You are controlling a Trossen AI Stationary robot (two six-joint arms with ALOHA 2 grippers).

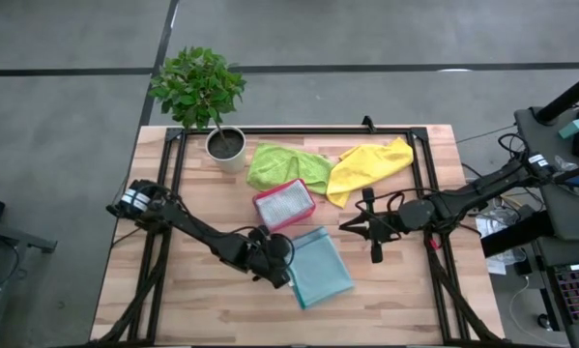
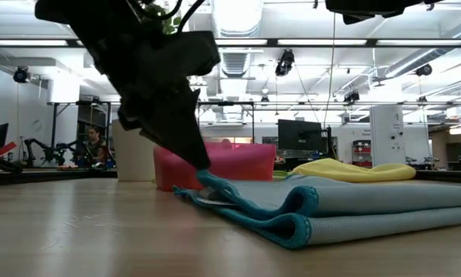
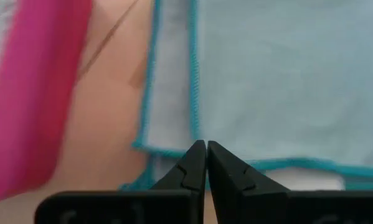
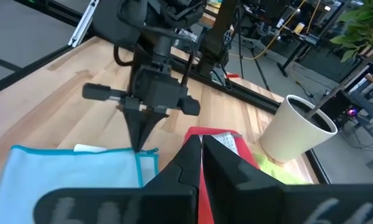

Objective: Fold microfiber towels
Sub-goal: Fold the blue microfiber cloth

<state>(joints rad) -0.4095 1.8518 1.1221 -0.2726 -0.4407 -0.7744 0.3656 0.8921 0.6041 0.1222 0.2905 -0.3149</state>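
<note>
Left end effector point(image 1: 287, 275) down at the far-left corner of the teal-blue towel point(image 1: 320, 268), fingers closed together and pinching the towel's edge at the table point(image 1: 202, 300) surface. Teal-blue towel lying folded near the middle of the table, just beside the pink tray point(image 1: 283, 204). Pale grey cloth point(image 1: 285, 202) resting inside that tray. Lime green towel point(image 1: 287, 165) and yellow towel point(image 1: 369, 166) lying crumpled at the far side, touching each other, near the white plant pot point(image 1: 227, 146). Right end effector point(image 1: 376, 253) raised above the table, right of the teal-blue towel, fingers fully closed, holding nothing.
</note>
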